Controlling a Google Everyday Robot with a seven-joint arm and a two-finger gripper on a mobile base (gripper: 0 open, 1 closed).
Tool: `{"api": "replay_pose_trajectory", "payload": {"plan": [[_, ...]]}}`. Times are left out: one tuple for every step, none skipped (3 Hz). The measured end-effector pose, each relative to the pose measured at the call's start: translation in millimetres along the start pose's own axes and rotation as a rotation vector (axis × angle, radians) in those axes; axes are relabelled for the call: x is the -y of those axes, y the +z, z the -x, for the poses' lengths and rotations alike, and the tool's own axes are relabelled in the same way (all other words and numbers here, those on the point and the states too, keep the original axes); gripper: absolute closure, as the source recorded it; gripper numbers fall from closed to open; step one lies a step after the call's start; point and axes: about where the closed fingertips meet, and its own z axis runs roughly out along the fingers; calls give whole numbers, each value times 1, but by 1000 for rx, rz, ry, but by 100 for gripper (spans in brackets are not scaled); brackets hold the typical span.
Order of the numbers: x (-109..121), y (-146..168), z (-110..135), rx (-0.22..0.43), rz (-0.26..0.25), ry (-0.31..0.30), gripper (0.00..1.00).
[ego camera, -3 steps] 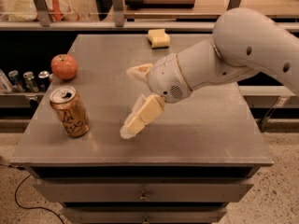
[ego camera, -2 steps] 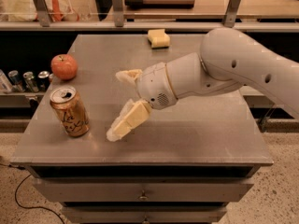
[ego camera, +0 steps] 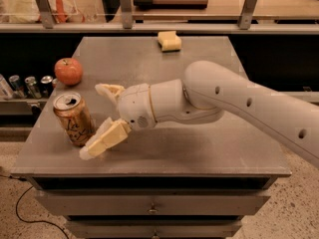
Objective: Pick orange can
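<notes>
- Camera view: table [ego camera: 199, 151] carries everything. The layout on it matches the earlier frames and nothing has been knocked.
- Arm [ego camera: 234, 96] now reaches in from the right and much further left across the table than a second ago, when the wrist sat around mid-table.
- End effector [ego camera: 90, 122] has gone from well apart from the target to right against it. The fingers are spread wide and hold nothing.
- The upper finger sits behind the can's right shoulder and the lower finger is in front, near its base. I can't tell whether the lower one is touching.
- Orange can [ego camera: 75, 121] stands upright at the front-left of the table in the same spot as before, with its pull-tab top showing. It now lies partly between the open fingers.
- Judgement: the approach is nearly done and the task is at the pre-grasp stage. What's left is a little more push left so the can sits deeper, then close and lift.
- Risk: the lower finger could nudge the can toward the left edge before closing.
- Apple [ego camera: 68, 71] sits behind the can, near it but clear of the fingers, unmoved.
- Sponge [ego camera: 169, 40] is at the far edge, well apart, unmoved.
- Small cans [ego camera: 32, 86] sit off the table on the left shelf and are not the target.
</notes>
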Motion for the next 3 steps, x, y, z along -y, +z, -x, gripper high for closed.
{"api": "replay_pose_trajectory", "payload": {"plan": [[-2,24,3,88,18,-4,0],[1,41,5,151,36,-9,19],[3,52,4,183,52,-7,42]]}}
